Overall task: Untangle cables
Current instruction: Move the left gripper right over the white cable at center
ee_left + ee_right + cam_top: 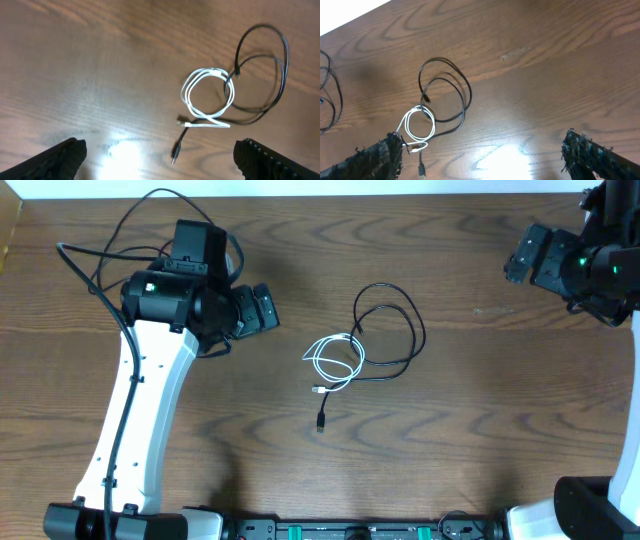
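Counts: 1 white cable (185, 95), wound in a small coil. 2 black cables (287, 57), one of them in 2 big loose loops. 2 arms, 2 grippers.

The white cable and one black one sit mid-table (480, 430), bunched together; the other black one lies apart at the far left. Nearest the arm bases (300, 530) is a black plug end (321, 422), lying alone on bare wood. Just beyond it is the white coil, its plug tail on the near side. The black loops spread beyond and to the right of the coil. A black strand crosses the coil on its right side, touching; over or under not clear. A 2nd black plug tip lies inside the loops.

Left gripper (268, 308): jaws fully spread, nothing between them, nothing touched. It's left of the pile with a gap of bare wood between, fingers pointing toward the cables.

Right gripper (515, 258): also fully spread, empty, touching nothing. It's at the far right, well apart from the pile.

Room: bare wood all round the bunch. Near edge is taken by the arm bases. The white left arm lies along the left side. Far table edge is well beyond the loops.
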You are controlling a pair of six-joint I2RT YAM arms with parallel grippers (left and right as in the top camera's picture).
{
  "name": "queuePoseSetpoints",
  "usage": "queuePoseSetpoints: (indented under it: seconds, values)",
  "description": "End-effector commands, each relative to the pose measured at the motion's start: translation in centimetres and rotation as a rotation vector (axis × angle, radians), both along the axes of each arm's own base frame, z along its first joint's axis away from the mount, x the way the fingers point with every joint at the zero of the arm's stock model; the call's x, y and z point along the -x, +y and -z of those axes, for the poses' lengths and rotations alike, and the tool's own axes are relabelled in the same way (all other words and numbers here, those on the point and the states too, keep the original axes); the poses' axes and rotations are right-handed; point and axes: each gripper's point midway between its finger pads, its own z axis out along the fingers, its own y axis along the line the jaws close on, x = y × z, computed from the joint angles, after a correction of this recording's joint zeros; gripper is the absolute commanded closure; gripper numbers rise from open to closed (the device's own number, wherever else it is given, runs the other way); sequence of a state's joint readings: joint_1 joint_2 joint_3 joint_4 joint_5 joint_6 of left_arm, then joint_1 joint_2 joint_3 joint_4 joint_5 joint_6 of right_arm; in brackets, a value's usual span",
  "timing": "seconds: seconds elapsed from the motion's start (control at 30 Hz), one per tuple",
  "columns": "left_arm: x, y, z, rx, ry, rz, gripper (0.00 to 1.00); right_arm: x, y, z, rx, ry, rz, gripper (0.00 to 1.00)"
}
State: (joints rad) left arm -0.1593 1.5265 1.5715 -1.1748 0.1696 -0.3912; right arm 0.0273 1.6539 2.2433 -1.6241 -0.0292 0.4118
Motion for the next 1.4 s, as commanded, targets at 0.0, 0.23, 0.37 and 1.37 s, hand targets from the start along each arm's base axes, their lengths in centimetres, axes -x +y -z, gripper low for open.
queuePoseSetpoints:
  seconds: [0.0, 0.23, 0.37, 1.37]
  values:
    - [0.6, -0.4, 0.2, 0.016, 0.029, 0.023, 0.01, 0.0, -0.1, 0.0, 0.008, 0.001, -0.006, 0.01]
    - [1.4, -0.7, 0.4, 0.013, 0.060, 0.035, 0.01, 0.0, -0.1, 0.0, 0.008, 0.001, -0.006, 0.01]
    - [1.8, -1.0, 0.5, 0.010, 0.072, 0.047, 0.01, 0.0, -0.1, 0.0, 0.008, 0.001, -0.006, 0.01]
    - [3.2, -1.4, 3.6, -0.034, 0.153, 0.146, 0.01, 0.0, -0.1, 0.0, 0.008, 0.001, -0.006, 0.01]
